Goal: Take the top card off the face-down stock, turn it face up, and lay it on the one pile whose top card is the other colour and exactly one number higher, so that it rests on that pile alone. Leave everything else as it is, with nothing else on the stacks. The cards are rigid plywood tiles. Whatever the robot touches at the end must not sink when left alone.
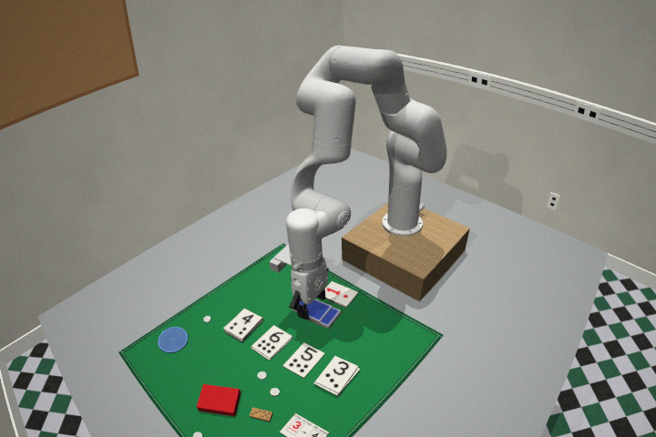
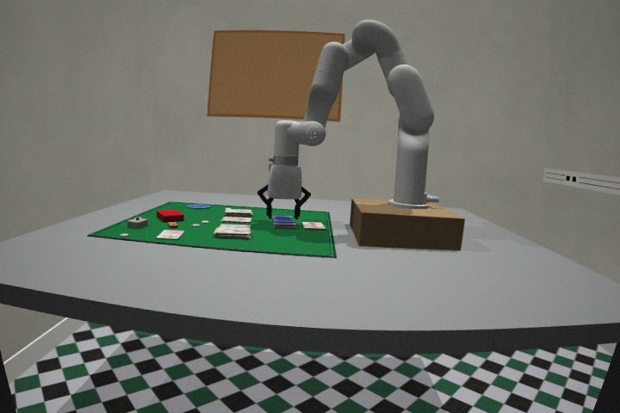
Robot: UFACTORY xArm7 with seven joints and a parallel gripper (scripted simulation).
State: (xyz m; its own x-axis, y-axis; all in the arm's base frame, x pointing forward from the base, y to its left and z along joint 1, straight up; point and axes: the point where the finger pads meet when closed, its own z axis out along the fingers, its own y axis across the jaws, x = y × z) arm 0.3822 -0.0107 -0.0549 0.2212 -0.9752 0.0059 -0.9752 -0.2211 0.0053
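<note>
The face-down stock [image 1: 322, 312] is a small stack with a blue back on the green mat; it also shows in the exterior view [image 2: 283, 222]. My gripper [image 2: 282, 214] is open and empty, its fingertips straddling the stock just above it; in the top view [image 1: 301, 308] it stands at the stock's left end. Four face-up piles lie in a row: a black 4 [image 1: 243, 324], a black 6 [image 1: 271, 341], a black 5 [image 1: 303, 359] and a black 3 [image 1: 337, 374]. A red 1 card [image 1: 340, 293] lies beside the stock.
A red block [image 1: 218, 399], a blue disc [image 1: 172, 340], a small brown tile [image 1: 261, 412], a grey block, several white dots and a reference card [image 1: 302, 426] lie on the mat. The arm's brown base block [image 1: 404, 248] stands behind the mat.
</note>
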